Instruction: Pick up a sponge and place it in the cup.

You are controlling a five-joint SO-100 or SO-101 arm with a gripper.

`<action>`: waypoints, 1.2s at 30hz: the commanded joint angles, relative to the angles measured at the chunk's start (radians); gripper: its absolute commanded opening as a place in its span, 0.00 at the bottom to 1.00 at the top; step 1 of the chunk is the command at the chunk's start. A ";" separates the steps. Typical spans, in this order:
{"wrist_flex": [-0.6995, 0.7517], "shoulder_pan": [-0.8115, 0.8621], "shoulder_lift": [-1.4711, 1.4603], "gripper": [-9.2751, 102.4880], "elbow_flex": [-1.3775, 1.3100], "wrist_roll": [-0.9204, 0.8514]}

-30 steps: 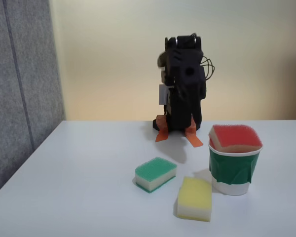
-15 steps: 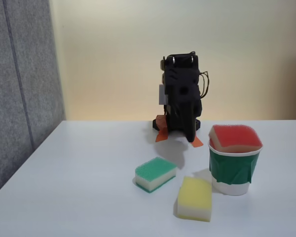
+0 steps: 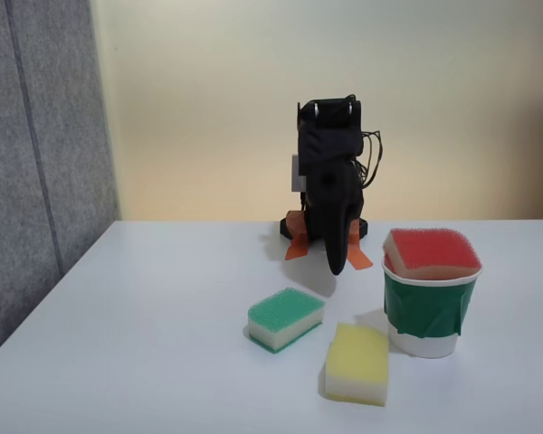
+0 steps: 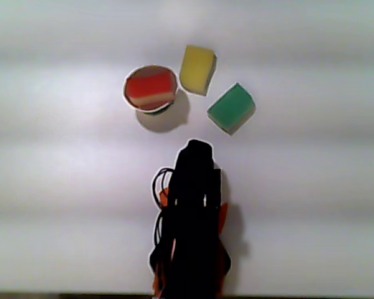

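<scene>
Three sponges and one cup sit on the table (image 3: 145, 344). The red sponge (image 3: 431, 250) rests in the mouth of the cup (image 3: 427, 312); the green sponge (image 3: 286, 318) and yellow sponge (image 3: 357, 363) lie beside it. The claw (image 3: 338, 264) points down, well apart from them, holding nothing; whether its jaws are parted cannot be made out.

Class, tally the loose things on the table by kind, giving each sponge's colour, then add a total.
Sponges: 3: red wedged in the cup's mouth, green-topped, yellow
Cups: 1: white with a green band
Total: 4
</scene>
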 commanded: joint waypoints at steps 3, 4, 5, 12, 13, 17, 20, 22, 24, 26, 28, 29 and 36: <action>0.058 0.018 0.012 0.08 0.046 0.012; 0.058 0.018 0.012 0.08 0.046 0.012; 0.058 0.018 0.012 0.08 0.046 0.011; 0.058 0.012 0.012 0.08 0.046 0.005; 0.058 0.012 0.012 0.08 0.046 -0.003; 0.054 0.012 0.012 0.10 0.046 -0.054; 0.049 0.011 0.012 0.11 0.046 -0.078; 0.049 0.011 0.012 0.11 0.046 -0.084; 0.048 0.011 0.012 0.11 0.046 -0.089; 0.048 0.009 0.012 0.11 0.046 -0.089; 0.049 0.008 0.012 0.11 0.046 -0.069; 0.052 0.006 0.012 0.08 0.046 -0.055; 0.060 0.006 0.014 0.08 0.046 0.008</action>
